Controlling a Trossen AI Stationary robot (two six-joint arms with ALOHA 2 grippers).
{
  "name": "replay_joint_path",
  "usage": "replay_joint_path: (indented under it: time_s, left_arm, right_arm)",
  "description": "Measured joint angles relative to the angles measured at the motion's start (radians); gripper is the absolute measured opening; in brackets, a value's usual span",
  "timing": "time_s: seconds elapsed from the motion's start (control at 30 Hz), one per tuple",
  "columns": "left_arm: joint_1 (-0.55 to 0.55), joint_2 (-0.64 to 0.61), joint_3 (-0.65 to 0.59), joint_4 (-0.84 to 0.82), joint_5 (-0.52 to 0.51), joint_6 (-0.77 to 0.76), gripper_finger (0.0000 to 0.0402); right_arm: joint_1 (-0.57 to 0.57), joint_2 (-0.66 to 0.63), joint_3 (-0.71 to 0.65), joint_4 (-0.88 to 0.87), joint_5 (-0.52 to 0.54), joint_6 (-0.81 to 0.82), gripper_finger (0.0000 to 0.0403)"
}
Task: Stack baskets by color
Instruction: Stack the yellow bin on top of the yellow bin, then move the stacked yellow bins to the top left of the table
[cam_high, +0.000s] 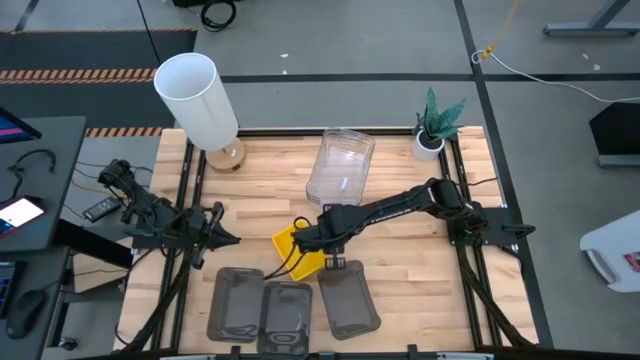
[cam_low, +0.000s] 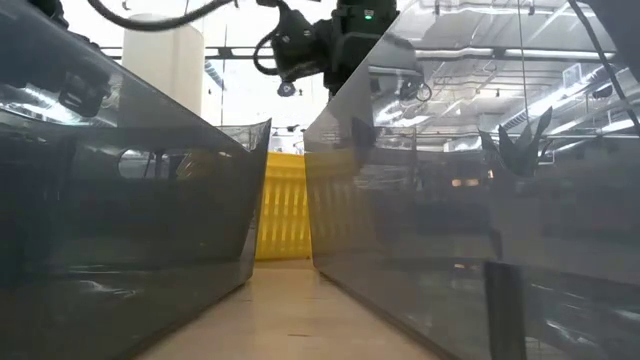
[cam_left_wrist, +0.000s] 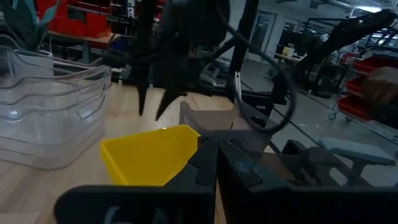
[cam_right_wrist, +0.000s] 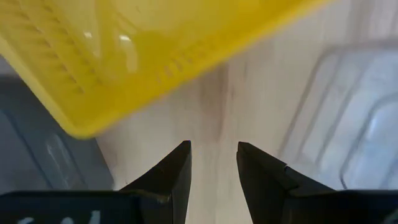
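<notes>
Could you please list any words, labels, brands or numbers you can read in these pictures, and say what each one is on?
None can be read.
The clear baskets, yellow baskets, grey baskets, white cylinder and plant pot show no printing.
Pale marks at the corner of the right wrist view, on the end effector's mount, are cut off and blurred.

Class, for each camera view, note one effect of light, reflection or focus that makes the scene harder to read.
Low view: ceiling lights mirror in the grey basket walls. Left wrist view: dim, near parts of the arm soft. Right wrist view: glare spots on the blurred yellow basket. High view: even light, faint shadows.
</notes>
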Motion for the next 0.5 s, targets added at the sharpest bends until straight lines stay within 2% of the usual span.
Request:
replay_joint_path:
  time_s: [0.2,0.33,0.5]
  left_arm:
    - [0.0,0.0,0.0,0.002,-0.057,-0.006,0.0021]
    - [0.001,0.0,0.0,0.008,-0.166,-0.064,0.0024]
    - [0.002,0.0,0.0,-0.001,-0.245,-0.141,0.002]
  right_arm:
    - [-0.038,0.0,-0.003,0.159,-0.042,-0.073,0.0134]
    - [-0.073,0.0,-0.002,0.289,-0.044,-0.121,0.0134]
    - [-0.093,-0.046,0.072,0.163,-0.015,-0.118,0.0134]
